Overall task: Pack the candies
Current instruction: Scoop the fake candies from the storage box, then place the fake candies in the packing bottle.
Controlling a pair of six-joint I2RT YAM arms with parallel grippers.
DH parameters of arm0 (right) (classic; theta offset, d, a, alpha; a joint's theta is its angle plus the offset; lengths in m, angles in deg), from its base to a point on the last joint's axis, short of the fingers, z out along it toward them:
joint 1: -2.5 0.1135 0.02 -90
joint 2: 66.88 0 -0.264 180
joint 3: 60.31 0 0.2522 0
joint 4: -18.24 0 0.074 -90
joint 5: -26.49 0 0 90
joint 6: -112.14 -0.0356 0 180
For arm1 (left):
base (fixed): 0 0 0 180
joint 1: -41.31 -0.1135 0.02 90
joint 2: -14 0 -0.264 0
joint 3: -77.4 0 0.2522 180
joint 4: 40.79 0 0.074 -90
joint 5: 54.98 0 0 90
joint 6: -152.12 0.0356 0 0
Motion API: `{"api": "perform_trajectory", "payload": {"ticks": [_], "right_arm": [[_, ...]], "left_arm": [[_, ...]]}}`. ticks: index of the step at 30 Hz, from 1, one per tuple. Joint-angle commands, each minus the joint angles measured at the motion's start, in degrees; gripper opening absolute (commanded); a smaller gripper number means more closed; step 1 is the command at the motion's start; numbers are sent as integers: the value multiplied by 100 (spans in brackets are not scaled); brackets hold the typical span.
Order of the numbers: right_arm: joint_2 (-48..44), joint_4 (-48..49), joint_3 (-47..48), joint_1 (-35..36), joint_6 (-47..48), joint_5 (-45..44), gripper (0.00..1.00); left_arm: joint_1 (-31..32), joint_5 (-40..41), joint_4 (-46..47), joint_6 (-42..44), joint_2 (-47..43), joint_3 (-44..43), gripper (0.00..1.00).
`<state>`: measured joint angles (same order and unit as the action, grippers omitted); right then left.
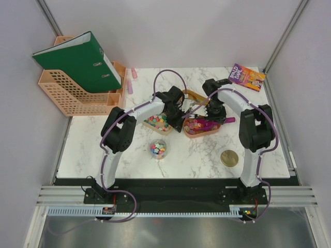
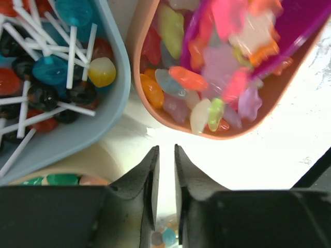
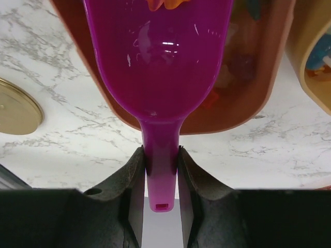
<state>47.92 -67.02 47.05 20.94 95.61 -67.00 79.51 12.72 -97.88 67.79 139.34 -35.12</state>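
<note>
Right end effector (image 3: 160, 170) clamped on purple scoop (image 3: 158, 67) handle, scoop holding candies (image 2: 227, 57) over the orange-brown tray (image 2: 269, 103), left end effector (image 2: 166, 155) nearly closed, gripping nothing, beside the blue tray (image 2: 111, 103)

**Gloss, marble and matt black**

The scoop (image 3: 160, 67) is translucent purple plastic, glossy, with bright highlights on its bowl. The desk (image 3: 62, 150) has a smooth white marble-look surface with grey veins. The round lid (image 3: 15, 113) looks like brushed gold metal. The candies (image 2: 207, 82) appear glassy and sugary-soft. The right tool (image 3: 161, 170) fingers are matt black plastic.
</note>
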Motion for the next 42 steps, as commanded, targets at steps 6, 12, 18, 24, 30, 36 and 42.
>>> {"api": "perform_trajectory", "payload": {"ticks": [6,12,18,24,30,36,42], "right_arm": [[-168,584,-456,-402,97,331,0],[-476,962,-834,-516,308,761,0],[-1073,1121,-993,-665,413,1051,0],[-1811,1025,-906,-692,431,1350,0],[-2251,673,-729,-254,440,1307,0],[-2550,383,-817,818,300,649,0],[-2288,58,-519,1917,-271,-98,0]], "left_arm": [[-189,-45,-44,233,-835,296,31],[-260,-546,-79,382,-1178,410,37],[-312,-662,-281,663,-1757,200,40],[-943,162,-141,497,-2294,129,41],[-1630,1921,26,408,-2374,348,49],[-1719,2556,176,260,-2742,1059,92],[-1736,2485,378,-31,-3217,1929,100]]}}
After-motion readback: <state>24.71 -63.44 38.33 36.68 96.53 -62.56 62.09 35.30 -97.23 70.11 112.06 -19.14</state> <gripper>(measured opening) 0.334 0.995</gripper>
